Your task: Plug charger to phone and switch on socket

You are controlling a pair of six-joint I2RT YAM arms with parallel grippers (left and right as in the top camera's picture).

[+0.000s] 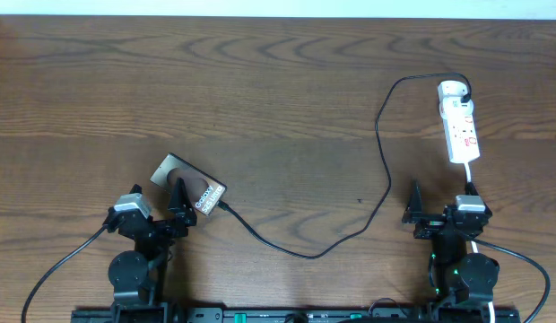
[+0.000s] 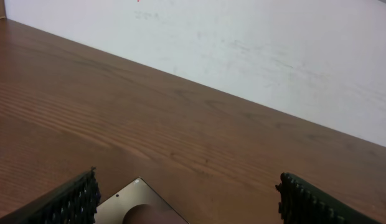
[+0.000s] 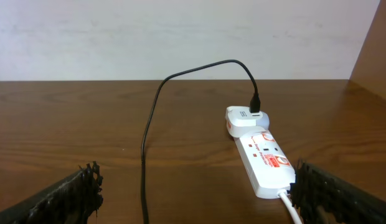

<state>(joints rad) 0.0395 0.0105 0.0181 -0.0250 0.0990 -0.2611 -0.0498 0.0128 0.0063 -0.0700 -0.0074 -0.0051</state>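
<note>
The phone, a silvery slab with a dark brown patch, lies slanted on the table at the left. Its pale-lettered end points right, where the tip of the black charger cable meets it; I cannot tell if the tip is pushed in. The cable loops right and up to a white adapter on the far end of the white socket strip. My left gripper is open over the phone's near edge; the phone's corner shows between its fingers. My right gripper is open, just short of the strip.
The strip's white cord runs back toward the right arm and passes by its right finger. The black cable crosses the table left of the right fingers. A pale wall stands behind the table's far edge.
</note>
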